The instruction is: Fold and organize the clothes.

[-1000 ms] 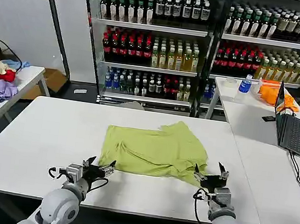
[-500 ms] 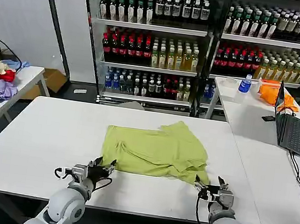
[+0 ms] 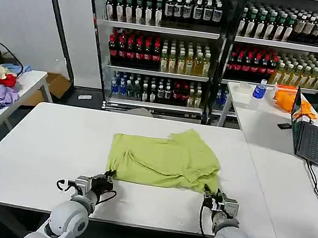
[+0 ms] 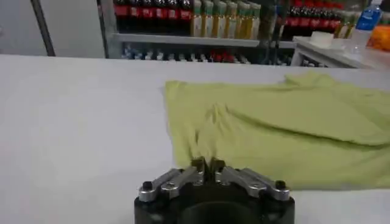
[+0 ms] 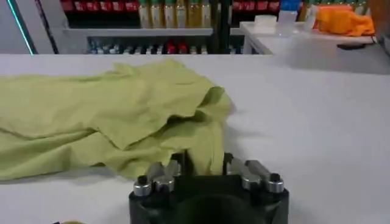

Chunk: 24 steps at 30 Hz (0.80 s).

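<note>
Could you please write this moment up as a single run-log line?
left pincer: shut on t-shirt near-left hem | right pincer: around near-right corner, partly open | shirt: flat, rumpled on white table | fold: not begun

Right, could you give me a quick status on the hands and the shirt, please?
Left hand shut on the lime t-shirt at its near left corner. Right hand at the near right corner, grip unclear. Shirt lies rumpled on the white table. Nothing in the way.
</note>
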### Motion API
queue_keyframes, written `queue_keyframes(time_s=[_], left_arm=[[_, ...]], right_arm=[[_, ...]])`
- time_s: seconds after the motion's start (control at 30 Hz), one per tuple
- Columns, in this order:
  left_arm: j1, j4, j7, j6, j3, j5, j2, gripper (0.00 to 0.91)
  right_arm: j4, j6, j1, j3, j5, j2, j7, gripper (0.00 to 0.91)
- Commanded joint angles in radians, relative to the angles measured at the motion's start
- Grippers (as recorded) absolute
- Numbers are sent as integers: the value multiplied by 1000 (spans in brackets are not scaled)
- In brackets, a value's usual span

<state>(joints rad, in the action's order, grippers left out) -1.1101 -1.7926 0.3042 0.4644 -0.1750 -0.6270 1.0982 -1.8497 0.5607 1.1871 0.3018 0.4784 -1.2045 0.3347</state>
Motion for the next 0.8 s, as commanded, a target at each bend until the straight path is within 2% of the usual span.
queue_keyframes(time_s=[0.03, 0.37, 0.8], left_arm=[[-3, 2, 0, 0, 0, -2, 0, 30], [-43, -47, 1, 1, -13, -13, -6, 20], [-167, -163, 10, 5, -60, -25, -61, 30]], right_arm=[[6, 13, -2, -13, 15, 0, 3, 0], [-78, 16, 64, 6, -11, 12, -4, 0], [-236, 15, 279, 82, -79, 15, -21, 0]])
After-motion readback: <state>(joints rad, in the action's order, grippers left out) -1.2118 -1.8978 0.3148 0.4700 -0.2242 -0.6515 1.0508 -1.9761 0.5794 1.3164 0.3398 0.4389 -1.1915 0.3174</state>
